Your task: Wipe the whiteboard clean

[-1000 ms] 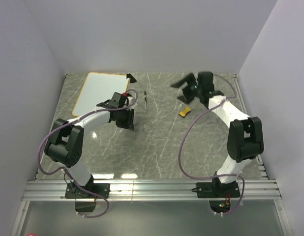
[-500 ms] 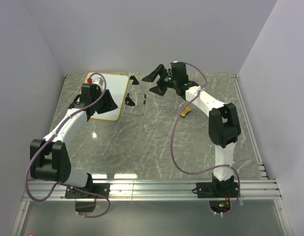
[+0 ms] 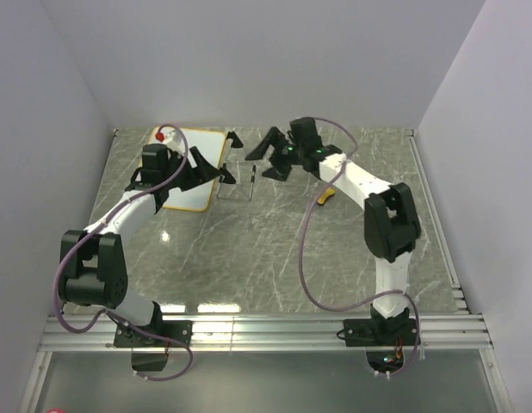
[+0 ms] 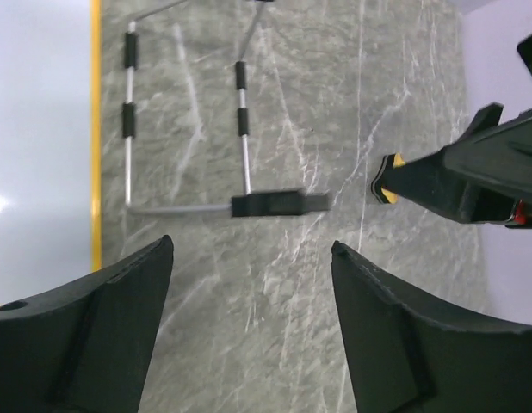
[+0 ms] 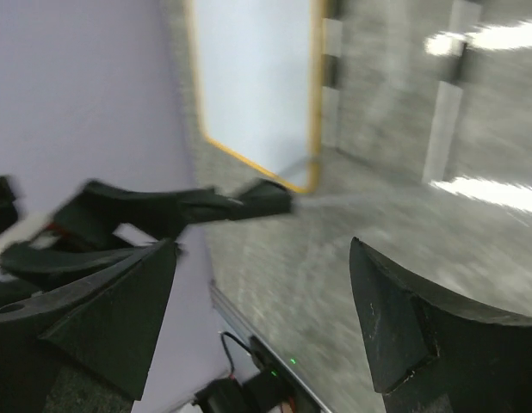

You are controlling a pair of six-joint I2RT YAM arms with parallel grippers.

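Observation:
The whiteboard (image 3: 203, 146) lies flat at the far left of the table, white with a thin yellow-orange rim; its visible face shows no marks. It also shows in the left wrist view (image 4: 42, 129) and the right wrist view (image 5: 257, 77). My left gripper (image 3: 210, 168) is open and empty, over the board's right edge and next to the black wire stand (image 3: 236, 182). My right gripper (image 3: 270, 155) is open and empty, just right of the stand, facing the left gripper. The yellow bone-shaped eraser (image 3: 324, 196) lies on the table under the right arm.
The wire stand stands upright between the two grippers, seen in the left wrist view (image 4: 184, 129). A small black piece (image 3: 235, 138) lies by the board's far right corner. Walls close the table at the back and sides. The right wrist view is blurred.
The left arm swung from mid-table to the board, then turned its gripper right toward the stand. The right gripper left the eraser and moved left to the stand.

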